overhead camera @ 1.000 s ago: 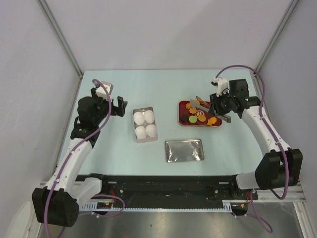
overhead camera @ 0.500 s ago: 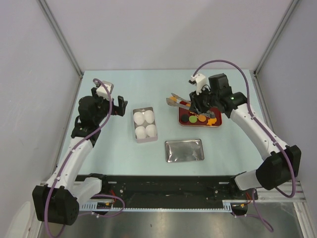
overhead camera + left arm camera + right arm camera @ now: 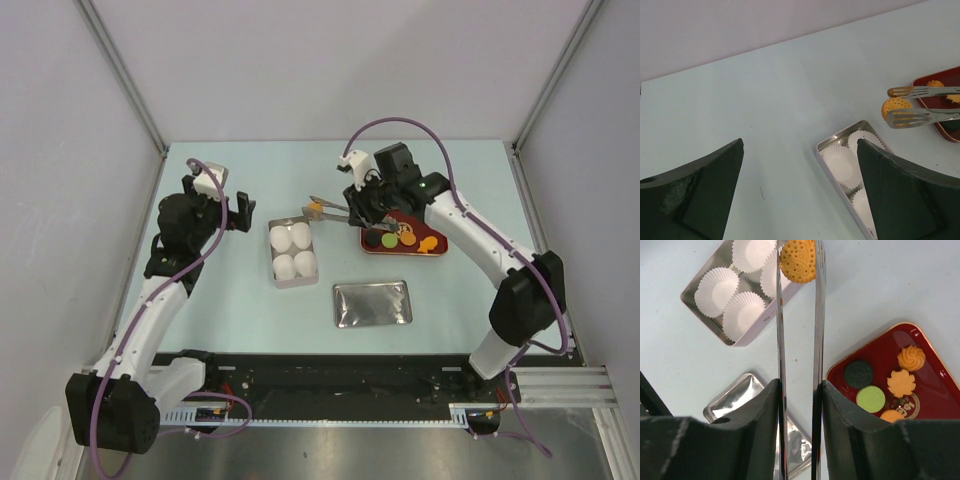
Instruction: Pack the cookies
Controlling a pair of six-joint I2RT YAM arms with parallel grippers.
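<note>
My right gripper (image 3: 365, 210) (image 3: 799, 385) is shut on a pair of metal tongs (image 3: 335, 210) (image 3: 817, 315). The tong tips pinch one round orange cookie (image 3: 316, 209) (image 3: 798, 261) (image 3: 896, 107) just above the right rim of the metal tin (image 3: 272, 268) (image 3: 757, 334) (image 3: 837, 135). Several white paper cups (image 3: 714, 291) sit in the tin. More cookies lie on the red tray (image 3: 436, 247) (image 3: 930, 390): a black one (image 3: 859, 374), a green one (image 3: 870, 399) and orange ones (image 3: 911, 358). My left gripper (image 3: 238, 213) (image 3: 800, 145) hangs open left of the tin, holding nothing.
The tin's shiny lid (image 3: 372, 303) (image 3: 737, 400) lies flat in front of the tray, nearer the arm bases. White walls enclose the pale table on three sides.
My right arm has swung left, carrying the tongs and the orange cookie from the red tray to the tin's edge. The left arm has stayed still.
</note>
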